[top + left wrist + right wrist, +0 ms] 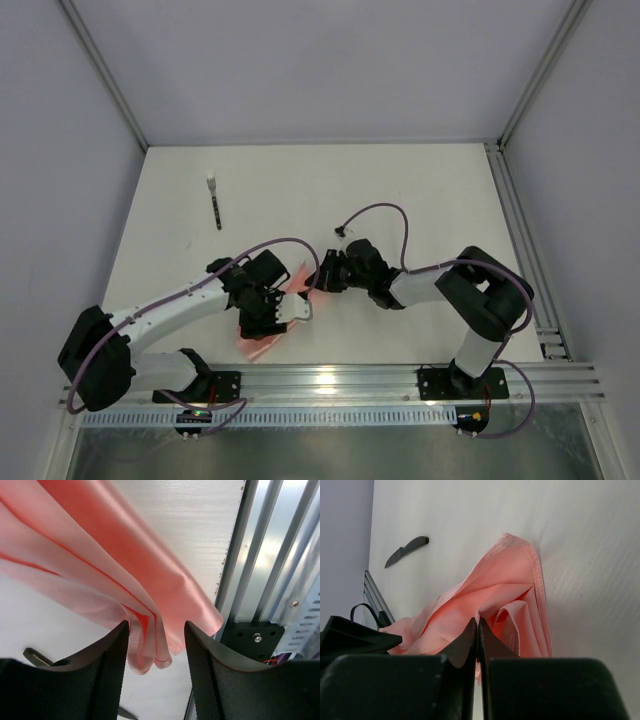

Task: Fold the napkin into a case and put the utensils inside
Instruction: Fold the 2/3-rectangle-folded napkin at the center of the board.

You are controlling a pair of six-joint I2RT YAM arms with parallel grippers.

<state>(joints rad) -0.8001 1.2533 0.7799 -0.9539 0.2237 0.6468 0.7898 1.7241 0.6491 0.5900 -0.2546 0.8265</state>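
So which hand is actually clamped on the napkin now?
The right hand, jaws shut on a napkin fold; the left hand stands open around its hanging edge.

napkin [262, 345]: bunched, partly hidden | left pincer [296, 310], right pincer [318, 281]: both at it | utensil [215, 207]: well apart

- From above, the napkin [262, 345] is mostly hidden under the left gripper [156, 630] and right gripper [478, 622].
- In the left wrist view it runs off the edges beyond the gripper.
- The utensil [215, 204], well beyond the left gripper, is too small to identify.
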